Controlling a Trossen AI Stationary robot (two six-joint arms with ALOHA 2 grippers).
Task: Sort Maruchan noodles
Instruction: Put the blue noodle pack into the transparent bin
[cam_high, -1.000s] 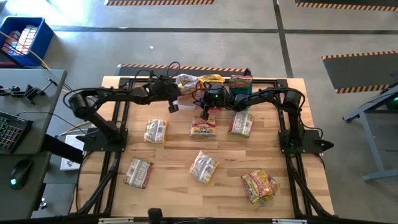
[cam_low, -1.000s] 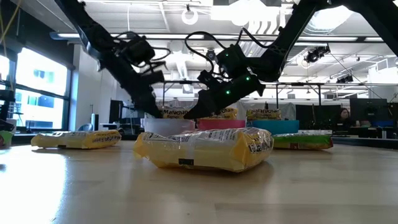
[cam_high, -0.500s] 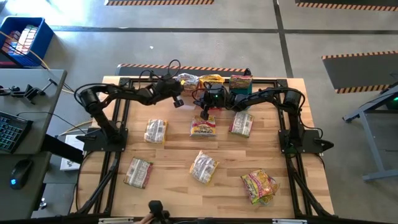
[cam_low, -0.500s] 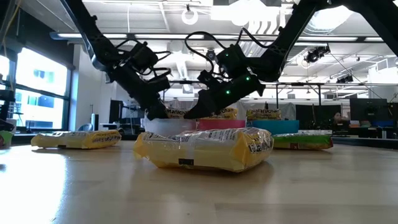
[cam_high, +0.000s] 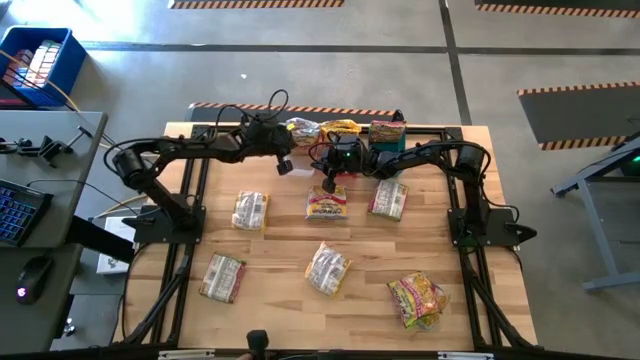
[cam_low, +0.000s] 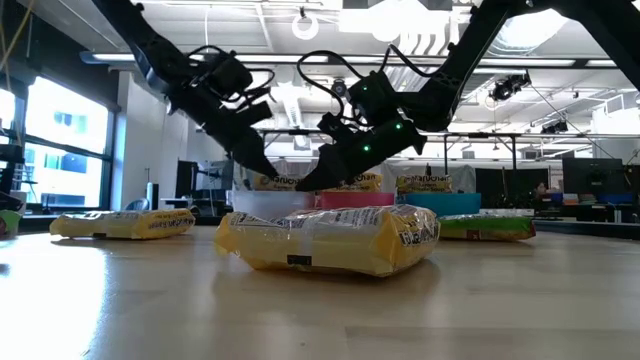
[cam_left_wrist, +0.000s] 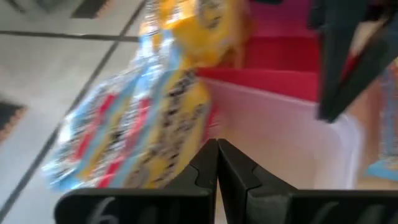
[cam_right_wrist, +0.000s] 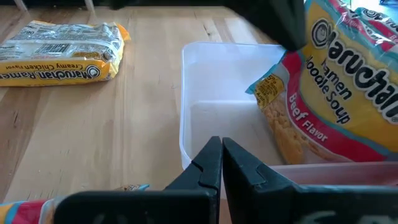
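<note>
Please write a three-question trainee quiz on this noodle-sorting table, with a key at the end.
1. True or false: the left gripper holds a noodle packet.
2. In the high view, how many packets lie loose on the wooden table, outside the bins? A) three B) six C) nine
3. What flavour is printed on the packet leaning in the clear bin, seen past the right gripper?

Key: 1. False; its fingers are shut on nothing, above the bins at the far edge. 2. B. 3. Beef.
</note>
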